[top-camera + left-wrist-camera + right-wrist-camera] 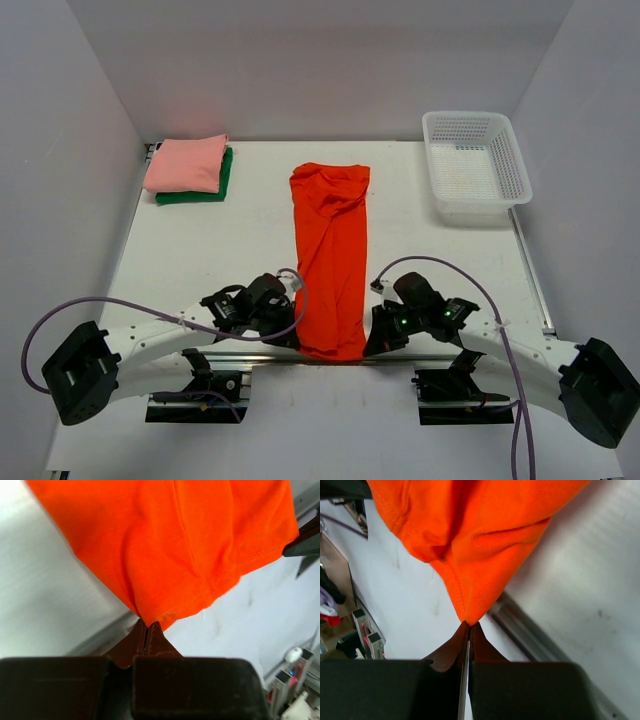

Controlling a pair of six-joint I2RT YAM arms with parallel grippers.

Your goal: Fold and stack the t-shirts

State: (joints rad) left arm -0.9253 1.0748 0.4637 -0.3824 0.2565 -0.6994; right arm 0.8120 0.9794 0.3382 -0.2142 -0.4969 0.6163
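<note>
A flat white table [200, 250] carries a long bright orange-red cloth t-shirt [330, 260] down its middle, a folded dark green cloth t-shirt [195, 198] far left, and a white plastic mesh basket [470, 116] far right.

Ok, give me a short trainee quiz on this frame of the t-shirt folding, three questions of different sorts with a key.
1. True or false: the pink t-shirt lies folded on top of the green t-shirt.
2. The left gripper and right gripper are each shut on: A nothing; B a near corner of the orange t-shirt; C a cable.
3. Fill in: the white mesh basket stands at the far ____ corner of the table, by the robot's own sides.
Key: 1 true; 2 B; 3 right.
</note>
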